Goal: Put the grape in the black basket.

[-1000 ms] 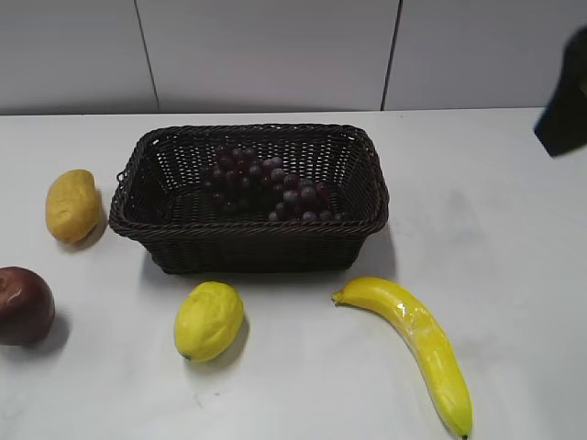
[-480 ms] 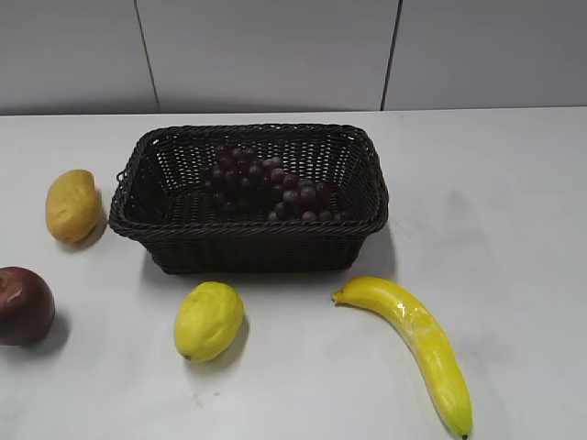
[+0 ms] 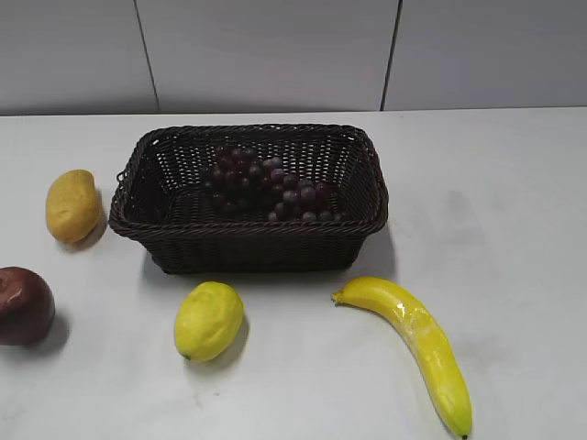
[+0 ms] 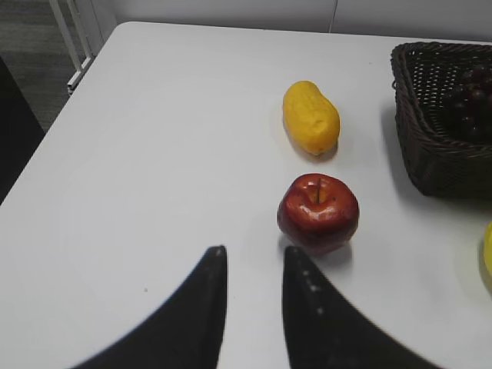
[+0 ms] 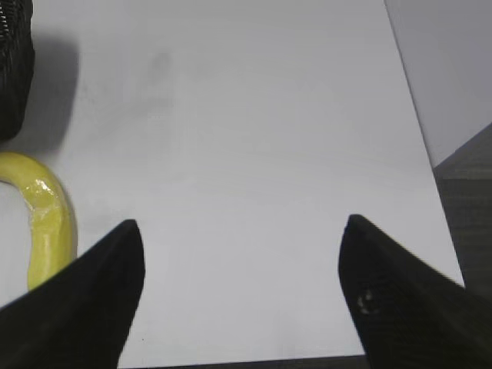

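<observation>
The grape (image 3: 268,183), a long bunch of dark red and purple berries, lies inside the black basket (image 3: 248,240), a woven wicker basket at the middle back of the table. The basket's corner, with some grapes in it, shows at the right edge of the left wrist view (image 4: 430,146). Neither gripper shows in the exterior view. My left gripper (image 4: 254,250) hangs low over the table just left of a red apple (image 4: 318,212), its jaws a little apart and empty. My right gripper (image 5: 240,223) is wide open and empty over bare table right of the basket.
A yellow mango (image 3: 72,205) lies left of the basket, and the red apple (image 3: 23,305) lies at the left edge. A lemon (image 3: 209,320) and a banana (image 3: 417,341) lie in front of the basket. The table's right edge (image 5: 419,146) is near my right gripper.
The dark arm at the exterior view's upper right edge has withdrawn out of view. The grape, the basket and the other fruit have not moved.
</observation>
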Robot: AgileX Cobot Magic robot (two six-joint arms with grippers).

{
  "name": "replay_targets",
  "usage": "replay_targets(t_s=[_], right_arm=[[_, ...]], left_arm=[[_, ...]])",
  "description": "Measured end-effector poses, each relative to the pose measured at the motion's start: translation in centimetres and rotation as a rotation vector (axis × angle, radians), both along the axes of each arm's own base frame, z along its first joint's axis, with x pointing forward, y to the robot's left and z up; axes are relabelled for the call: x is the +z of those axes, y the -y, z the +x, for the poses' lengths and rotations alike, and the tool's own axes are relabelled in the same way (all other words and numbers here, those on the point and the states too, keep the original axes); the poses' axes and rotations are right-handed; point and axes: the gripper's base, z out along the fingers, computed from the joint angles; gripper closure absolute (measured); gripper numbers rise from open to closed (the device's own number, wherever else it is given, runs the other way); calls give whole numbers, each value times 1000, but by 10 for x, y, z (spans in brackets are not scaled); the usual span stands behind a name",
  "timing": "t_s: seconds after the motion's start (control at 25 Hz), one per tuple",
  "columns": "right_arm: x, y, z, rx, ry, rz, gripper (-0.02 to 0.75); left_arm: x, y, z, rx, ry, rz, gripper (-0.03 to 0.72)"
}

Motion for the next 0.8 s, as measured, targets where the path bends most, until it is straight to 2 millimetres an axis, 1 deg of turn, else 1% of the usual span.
replay_targets(t_s=[0.16, 0.32, 0.36, 0.44, 0.52, 0.8], right_arm=[[-15, 2, -25, 8, 77, 10, 143], [-42, 3, -42, 16, 116, 23, 143], [-50, 4, -43, 17, 112, 23, 144], [-60, 4, -47, 18, 126, 25, 144], [-69, 4, -47, 19, 115, 26, 144], [-75, 1, -43, 32, 122, 43, 144]], left_arm=[[0, 0, 0, 0, 0, 0, 460], [0, 0, 0, 0, 0, 0, 460], [0, 0, 0, 0, 0, 0, 460], [0, 0, 0, 0, 0, 0, 460], [0, 0, 0, 0, 0, 0, 460], [0, 0, 0, 0, 0, 0, 460]])
